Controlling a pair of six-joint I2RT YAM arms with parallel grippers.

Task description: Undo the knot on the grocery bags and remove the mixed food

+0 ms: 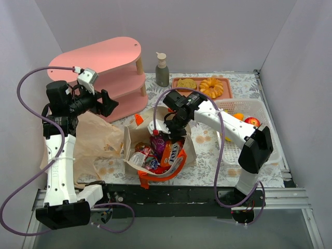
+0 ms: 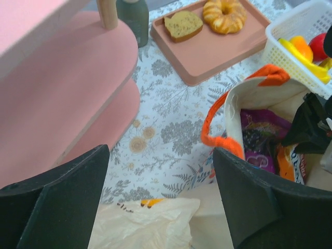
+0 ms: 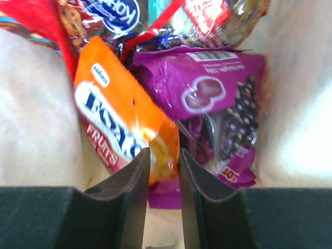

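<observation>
- Two arms, one plainly nearer: the right gripper (image 3: 164,155) reaches down into the canvas tote (image 2: 259,96); the left gripper (image 2: 161,207) hovers well apart, beside the pink shelf (image 1: 104,62).
- The orange snack packet (image 3: 119,119) lies straight ahead of the right jaws; in the right wrist view its long axis slants from upper left down to lower right; its lower corner sits in the gap between them.
- The right jaws stand close together about that corner; whether they pinch it I cannot tell; the left jaws stand wide apart, holding nothing.
- The tote holds more packets: a purple snack packet (image 3: 207,88) just beside the orange one; red and blue-labelled ones beyond.
- The tan plastic bag (image 1: 98,140) lies crumpled below the left gripper; its contents are hidden.
- The white mesh basket (image 2: 290,36) holds bananas (image 2: 306,61), an orange wedge (image 2: 301,45) and an apple (image 2: 319,41); the pink tray (image 2: 218,57) holds a bread slice (image 2: 182,24) and a ring pastry (image 2: 224,14).
</observation>
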